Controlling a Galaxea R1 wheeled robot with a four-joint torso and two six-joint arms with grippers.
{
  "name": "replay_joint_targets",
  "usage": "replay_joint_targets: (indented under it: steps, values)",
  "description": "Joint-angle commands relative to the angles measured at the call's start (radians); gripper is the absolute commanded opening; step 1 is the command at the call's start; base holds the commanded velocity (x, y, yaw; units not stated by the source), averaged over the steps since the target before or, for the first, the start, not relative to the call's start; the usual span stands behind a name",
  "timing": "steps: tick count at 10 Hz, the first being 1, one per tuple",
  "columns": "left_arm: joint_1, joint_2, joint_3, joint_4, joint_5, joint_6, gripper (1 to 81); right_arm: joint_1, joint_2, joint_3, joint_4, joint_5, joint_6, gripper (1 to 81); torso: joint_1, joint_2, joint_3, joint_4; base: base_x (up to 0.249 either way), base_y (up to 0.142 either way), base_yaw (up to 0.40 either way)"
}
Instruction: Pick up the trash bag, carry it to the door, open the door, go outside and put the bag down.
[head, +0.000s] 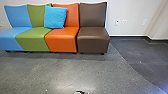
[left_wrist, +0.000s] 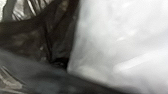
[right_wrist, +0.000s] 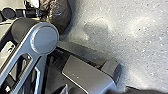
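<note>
The trash bag (right_wrist: 58, 16), dark and crinkled, hangs over the floor in the right wrist view, its neck gathered at my left gripper (right_wrist: 43, 13), which is shut on it. In the left wrist view, dark, shiny plastic of the bag (left_wrist: 27, 42) lies close to the camera, beside a large blurred white surface (left_wrist: 120, 37) that I cannot identify. The state of my right gripper cannot be made out.
Blue, green, orange (head: 62, 42) and brown (head: 93, 37) chairs stand along the white wall, with a blue cushion (head: 55, 17) on them. Grey floor (head: 62, 70) lies before them, darker flooring (head: 145, 57) to the right. My grey base (right_wrist: 87, 75) is beside the floor.
</note>
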Motion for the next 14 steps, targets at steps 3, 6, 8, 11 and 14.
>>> replay_joint_targets:
  steps: [3, 6, 8, 11, 14]
  values:
    - [-0.005, 0.001, -0.018, 0.001, 0.114, -0.004, 1.0, 0.075, -0.06, 0.018, 0.024, -0.074, 0.003, 81.1, 0.0, 0.0, -0.001, 0.0, 0.0, 0.0, 0.0]
    - [-0.006, -0.003, -0.018, -0.009, 0.116, -0.007, 1.0, 0.075, -0.058, 0.015, 0.024, -0.074, 0.003, 81.1, 0.0, 0.0, -0.001, 0.0, 0.0, 0.0, 0.0]
    - [-0.005, -0.006, -0.015, -0.004, 0.122, -0.005, 1.0, 0.075, -0.058, 0.015, 0.024, -0.074, 0.003, 81.1, -0.064, 0.1, -0.001, 0.0, 0.0, 0.0, 0.0]
    - [-0.005, -0.013, -0.014, 0.002, 0.128, -0.002, 1.0, 0.056, -0.048, -0.003, 0.025, -0.074, 0.003, 81.1, -0.084, 0.132, -0.001, 0.0, 0.0, 0.0, 0.0]
    - [0.008, -0.024, -0.011, 0.002, 0.13, -0.002, 1.0, 0.039, -0.017, -0.029, 0.027, -0.063, 0.003, 81.1, -0.149, 0.237, -0.002, 0.0, 0.0, 0.0, 0.0]
